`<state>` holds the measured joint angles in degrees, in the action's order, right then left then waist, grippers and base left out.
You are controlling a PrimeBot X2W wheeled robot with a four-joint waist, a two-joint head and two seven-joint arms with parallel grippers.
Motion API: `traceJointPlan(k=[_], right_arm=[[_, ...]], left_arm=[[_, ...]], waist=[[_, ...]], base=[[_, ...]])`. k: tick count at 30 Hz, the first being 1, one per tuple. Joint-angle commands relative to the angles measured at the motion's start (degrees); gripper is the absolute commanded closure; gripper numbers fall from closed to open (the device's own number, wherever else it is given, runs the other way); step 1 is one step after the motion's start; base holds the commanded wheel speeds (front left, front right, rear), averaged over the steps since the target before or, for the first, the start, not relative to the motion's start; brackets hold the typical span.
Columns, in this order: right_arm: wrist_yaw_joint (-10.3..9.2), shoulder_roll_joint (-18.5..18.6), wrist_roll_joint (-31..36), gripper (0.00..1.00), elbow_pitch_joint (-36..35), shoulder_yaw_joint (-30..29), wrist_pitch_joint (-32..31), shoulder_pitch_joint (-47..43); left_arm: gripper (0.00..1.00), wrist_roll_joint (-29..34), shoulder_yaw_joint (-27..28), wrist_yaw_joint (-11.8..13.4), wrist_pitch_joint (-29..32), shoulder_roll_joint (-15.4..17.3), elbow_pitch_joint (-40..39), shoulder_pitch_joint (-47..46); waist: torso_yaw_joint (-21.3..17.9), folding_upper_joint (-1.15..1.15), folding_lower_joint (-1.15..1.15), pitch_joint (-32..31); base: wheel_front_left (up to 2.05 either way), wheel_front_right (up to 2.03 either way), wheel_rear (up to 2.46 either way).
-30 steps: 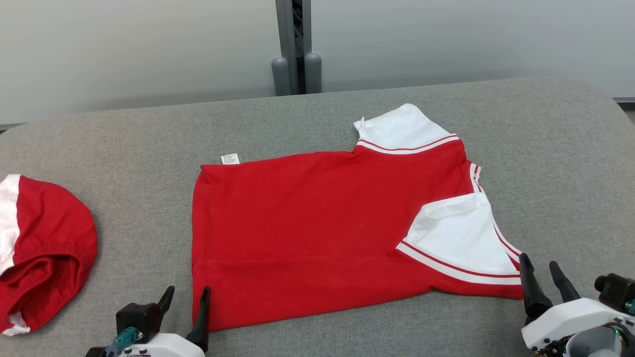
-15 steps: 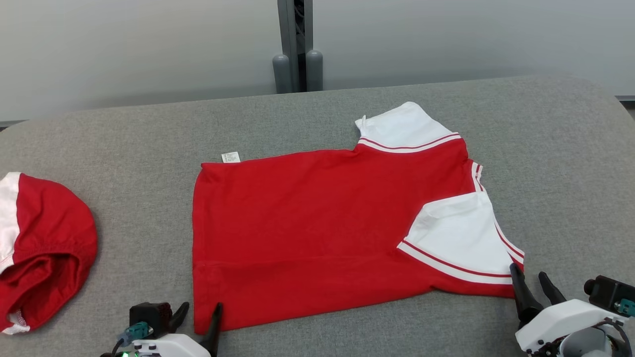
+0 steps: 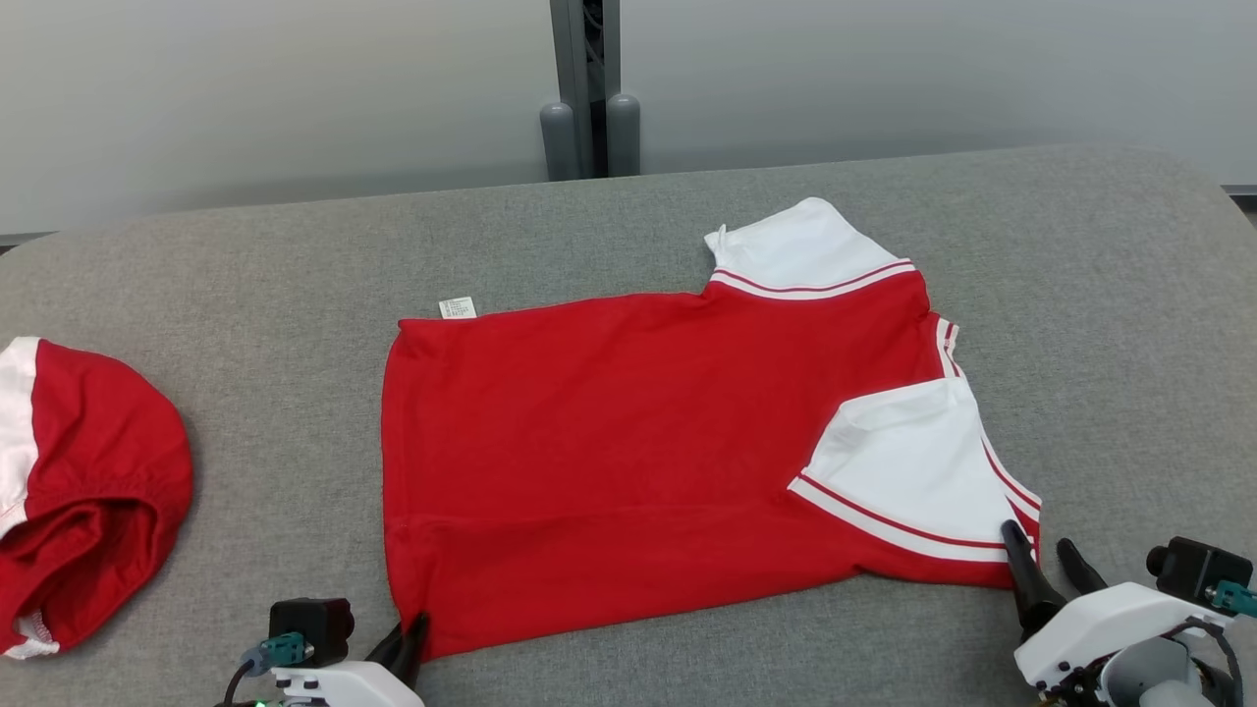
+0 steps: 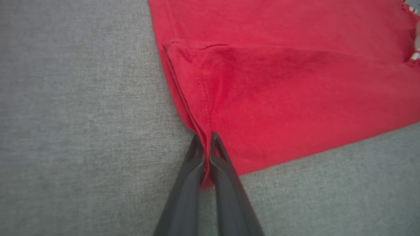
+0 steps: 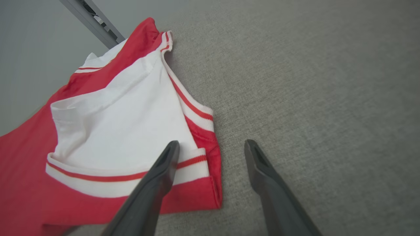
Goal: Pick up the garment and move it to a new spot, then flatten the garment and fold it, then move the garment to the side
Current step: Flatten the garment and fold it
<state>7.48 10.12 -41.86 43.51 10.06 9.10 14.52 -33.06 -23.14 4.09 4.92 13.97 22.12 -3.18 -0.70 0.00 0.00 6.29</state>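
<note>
My left gripper [image 4: 205,137] is clenched on the garment [image 3: 628,452]. In the left wrist view its two dark fingers are pressed together with the red hem of the near left corner pinched between them, and the cloth puckers into a small ridge just ahead of the tips.

My right gripper [image 5: 212,144] stands wide open and grips nothing. It straddles the near right corner of the garment, with one finger over the striped edge of the near white sleeve [image 3: 913,462] and the other over bare grey cushion [image 3: 245,295]. I cannot tell whether either finger rests on the fabric.

The garment lies spread flat in the middle of the cushion, red body across the centre, collar end towards my right.

By my count there are two grippers and two pieces of clothing: the spread garment and a red-and-white bundle [image 3: 88,511] lying well apart at the left edge. The garment shows two white sleeves, the far sleeve [image 3: 795,250] lying flat and the near one folded over the red. One small white label [image 3: 456,307] pokes out at the far left corner.
</note>
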Motion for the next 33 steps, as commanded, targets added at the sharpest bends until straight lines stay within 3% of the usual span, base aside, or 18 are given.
traceJointPlan(k=[1,3,4,5,6,13,20,26,33], right_arm=[[0.03,0.47,-0.57,0.00,0.44,0.42,-0.28,0.83],[0.03,0.47,-1.39,0.00,0.98,1.11,-0.85,1.15],[0.03,0.48,-1.92,0.26,1.00,1.51,-1.16,1.30],[0.03,0.51,-2.48,0.69,0.92,1.98,-1.29,1.34],[0.03,0.55,-3.12,1.00,0.71,2.33,-1.43,1.40],[0.03,2.33,-6.52,1.00,-1.18,4.46,-1.71,2.11],[0.03,4.34,-8.59,1.00,-2.09,6.08,-3.47,1.93],[0.03,6.05,-10.35,1.00,-3.34,6.81,-8.21,0.76],[0.03,8.96,-11.73,1.00,-5.81,6.67,-18.63,-1.37]], left_arm=[[1.00,-0.41,-0.05,-0.21,0.52,0.52,0.05,0.41],[1.00,-0.60,-0.11,-0.40,0.81,0.63,-0.37,0.10],[1.00,-0.65,-0.07,-0.55,0.77,0.84,-0.57,-0.11],[1.00,-0.53,-0.09,-0.52,0.76,1.10,-0.76,-0.34],[1.00,-0.35,-0.08,-0.51,0.75,1.38,-0.94,-0.57],[1.00,0.95,-0.51,-1.10,1.30,3.86,-2.18,-2.15],[1.00,2.51,-2.40,-3.49,3.04,6.81,-3.66,-3.34],[1.00,2.58,-4.00,-4.57,5.20,7.78,-4.51,-2.59],[1.00,1.23,-5.75,-5.65,10.86,9.80,-7.33,-0.03]], waist=[[0.12,0.00,0.00,0.13],[0.24,0.00,0.00,0.16],[0.30,0.00,0.00,0.13],[0.36,0.00,0.00,0.06],[0.41,0.00,0.00,-0.03],[0.41,0.00,0.00,-1.09],[0.12,0.00,0.00,-2.48],[-0.41,0.00,0.00,-3.69],[-1.09,0.00,0.00,-5.38]], base=[[0.00,0.00,0.00],[0.00,0.00,0.00],[0.00,0.00,0.00],[0.00,0.00,0.00],[0.00,0.00,0.00],[0.00,0.00,0.00],[0.00,0.00,0.00],[0.00,0.00,0.00],[0.00,0.00,0.00]])
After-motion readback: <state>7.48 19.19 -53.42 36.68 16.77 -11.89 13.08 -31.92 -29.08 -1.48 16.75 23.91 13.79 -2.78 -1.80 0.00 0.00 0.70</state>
